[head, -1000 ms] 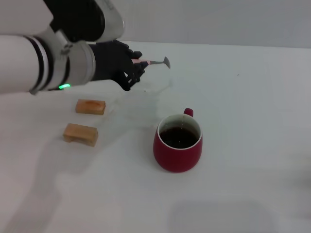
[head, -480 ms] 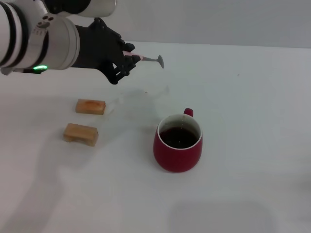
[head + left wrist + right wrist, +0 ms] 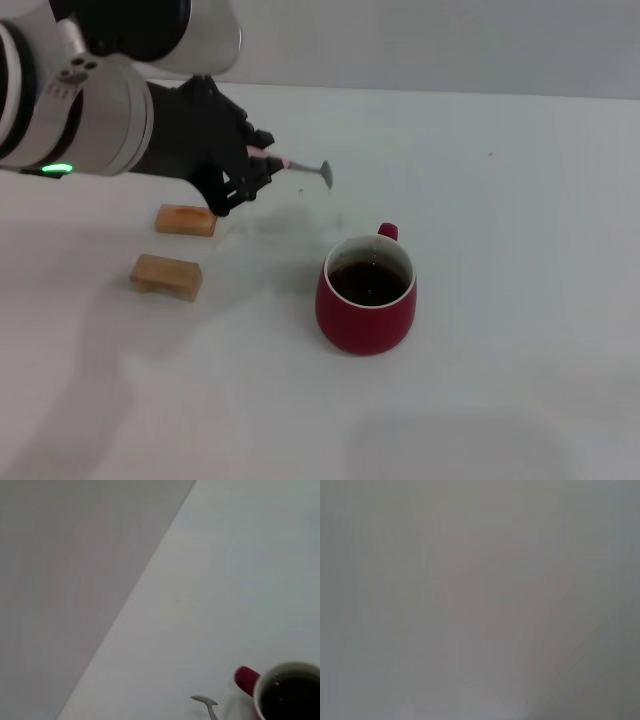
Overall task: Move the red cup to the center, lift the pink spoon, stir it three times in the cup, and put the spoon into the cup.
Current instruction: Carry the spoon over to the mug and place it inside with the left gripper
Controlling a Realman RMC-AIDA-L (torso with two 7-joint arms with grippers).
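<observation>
Pink spoon is being held by its handle in the left gripper, clear of the white table in the head view, long axis roughly level, grey bowl pointing toward the robot's right. Red cup is standing mid-table, nearer the robot and right of the spoon bowl, apart from it; two tan blocks are lying under the arm. Left wrist view: spoon bowl is hanging just beside the cup's handle. Right wrist view: nothing but blank grey; right gripper unseen.

One red cup, one pink spoon, two tan wooden blocks, one gripper.
</observation>
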